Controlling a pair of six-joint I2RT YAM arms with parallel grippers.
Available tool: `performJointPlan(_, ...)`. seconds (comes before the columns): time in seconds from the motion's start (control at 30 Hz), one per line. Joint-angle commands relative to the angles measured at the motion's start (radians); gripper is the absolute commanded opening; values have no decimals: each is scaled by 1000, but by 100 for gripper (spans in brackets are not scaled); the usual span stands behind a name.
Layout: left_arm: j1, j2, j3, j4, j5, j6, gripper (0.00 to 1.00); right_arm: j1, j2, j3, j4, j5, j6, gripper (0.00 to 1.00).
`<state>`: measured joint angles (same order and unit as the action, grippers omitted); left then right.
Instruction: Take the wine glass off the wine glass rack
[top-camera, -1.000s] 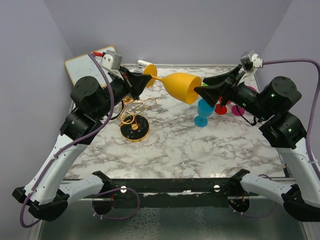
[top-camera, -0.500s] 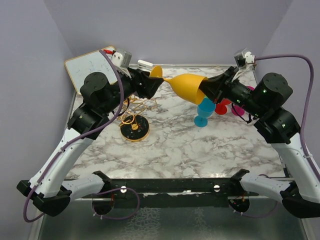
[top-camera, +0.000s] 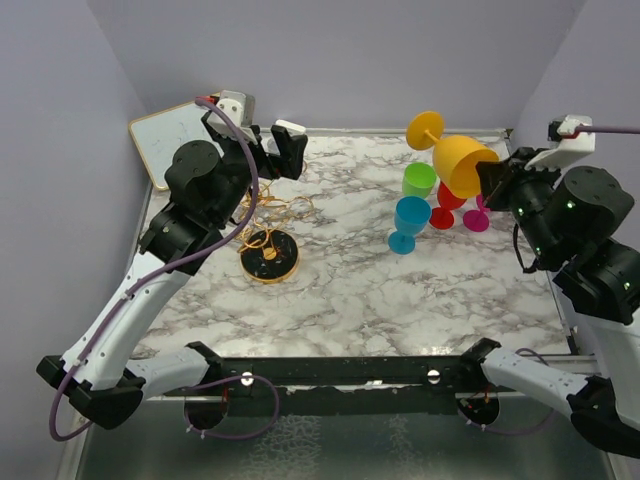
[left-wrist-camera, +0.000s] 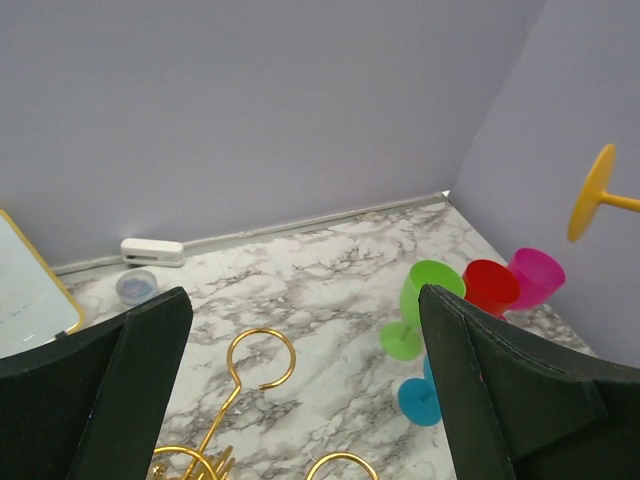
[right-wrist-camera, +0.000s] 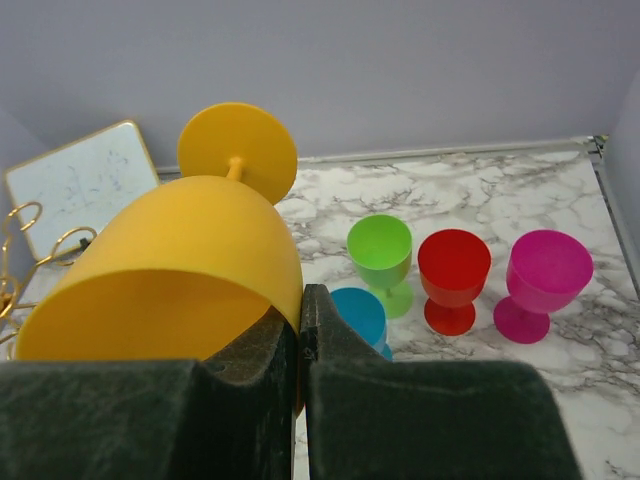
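Observation:
My right gripper (top-camera: 488, 178) is shut on the rim of the yellow wine glass (top-camera: 455, 160), one finger inside the bowl and one outside. It holds the glass tilted in the air at the back right, foot pointing up and left. In the right wrist view the wine glass (right-wrist-camera: 190, 240) fills the left side above my gripper (right-wrist-camera: 301, 300). The gold wire wine glass rack (top-camera: 269, 256) stands on its round black base at the left, with no glass on it. My left gripper (top-camera: 280, 155) hangs open and empty above the rack's loops (left-wrist-camera: 255, 360).
Below the held glass stand a green glass (top-camera: 418, 180), a blue one (top-camera: 409, 222), a red one (top-camera: 444, 208) and a magenta one (top-camera: 477, 215). A whiteboard (top-camera: 165, 138) leans in the back left corner. A white eraser (left-wrist-camera: 152, 251) lies by the back wall.
My left gripper opened and let go of the glass's stem end. The right gripper closed on the rim and carried the glass right, away from the rack.

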<state>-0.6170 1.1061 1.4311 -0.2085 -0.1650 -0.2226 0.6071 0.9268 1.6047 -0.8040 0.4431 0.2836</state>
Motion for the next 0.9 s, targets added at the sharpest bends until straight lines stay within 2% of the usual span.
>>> performJointPlan(0.0,-1,11,-5,54,-83,51,99,2,127,59,-79,58,3,1)
performJointPlan(0.17,-1,-6,-38,75,-98,69,99,2,268,177,-33,-30,-14,1)
performJointPlan(0.3,-1,-32,-71,103,-110,71,99,0,369,306,-69,3,108,1)
performJointPlan(0.43,0,-49,-110,116,-114,78,99,-46,474,442,-116,-99,150,1)
performJointPlan(0.53,3,-52,-126,113,-113,79,99,-150,566,527,-174,-196,203,1)
performJointPlan(0.63,5,-60,-141,115,-110,73,99,-321,625,568,-230,-307,268,1)
performJointPlan(0.73,8,-75,-153,118,-114,74,99,-434,623,556,-267,-303,316,1)
performJointPlan(0.87,14,-86,-165,124,-131,77,99,-528,532,474,-299,-278,337,1)
